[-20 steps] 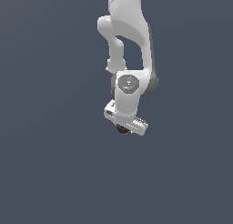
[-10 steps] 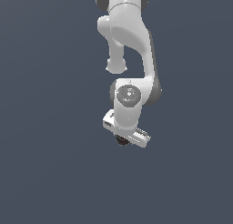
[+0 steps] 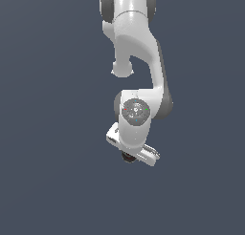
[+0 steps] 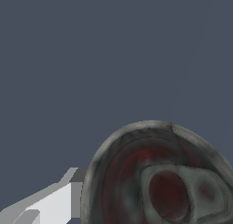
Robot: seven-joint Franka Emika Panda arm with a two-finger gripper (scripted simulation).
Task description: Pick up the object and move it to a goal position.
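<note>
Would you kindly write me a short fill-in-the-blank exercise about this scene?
1. The can fills much of the ____ view.
2. In the exterior view, the can shows only as a small ____ shape under the white gripper.
3. The end of the can facing the wrist camera is dark grey with ____ patches.

Missing words: wrist; dark; red

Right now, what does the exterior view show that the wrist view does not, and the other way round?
Only the exterior view shows the white arm, its joints, and the pincer hanging over a plain dark ground. Only the wrist view shows the can's dark end close up, with reddish patches and a grey rim, and one white finger beside it. Both show the can at the pincer: in the exterior view it is just a small dark bit under the white hand. Neither shows a goal marker.
</note>
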